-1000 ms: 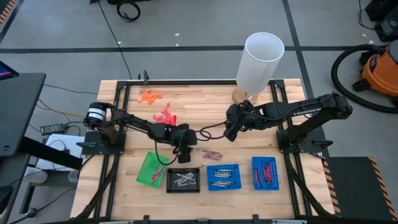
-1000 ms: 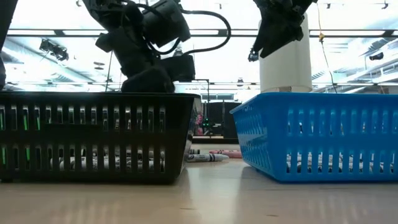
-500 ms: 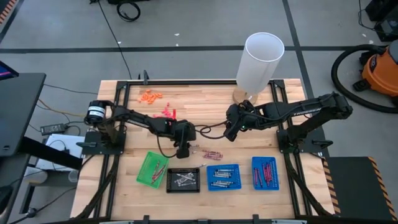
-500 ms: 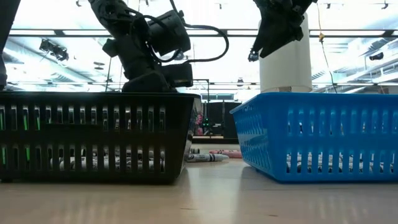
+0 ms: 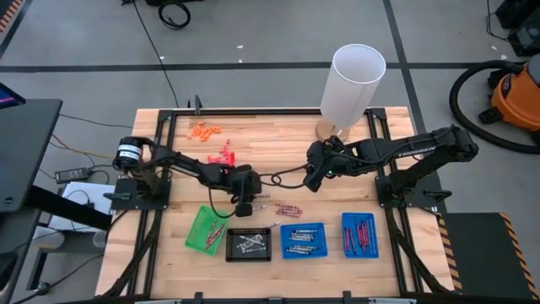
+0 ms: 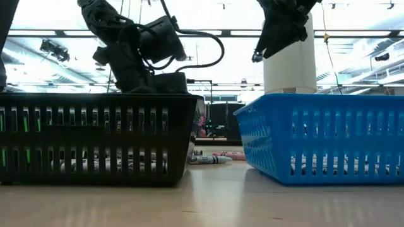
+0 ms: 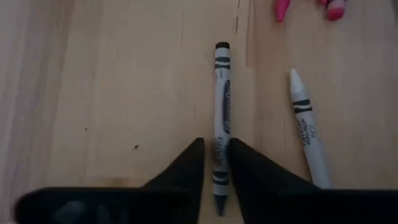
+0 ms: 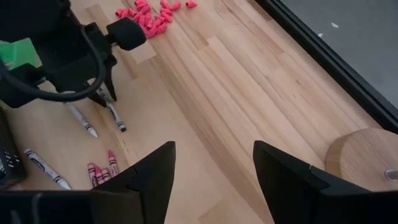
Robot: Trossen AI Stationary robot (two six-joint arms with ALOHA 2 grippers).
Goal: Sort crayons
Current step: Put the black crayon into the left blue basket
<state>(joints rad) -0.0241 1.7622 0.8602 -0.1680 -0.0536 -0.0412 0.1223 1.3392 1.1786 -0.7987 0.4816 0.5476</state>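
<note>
From above, my left gripper (image 5: 242,206) sits low over the wooden desk (image 5: 278,143), behind the black slotted tray (image 5: 248,245). Its wrist view shows its fingers (image 7: 186,168) closing around a thin grey paper-wrapped crayon (image 7: 222,106) near one end. It is light, stiff and snappable, so I'd grip mid-barrel. The right gripper (image 8: 208,171) hovers open.

Over the last second the left gripper (image 5: 243,208) descended to the table (image 5: 278,148) and narrowed its fingers (image 7: 186,171) around a grey crayon (image 7: 222,118).
</note>
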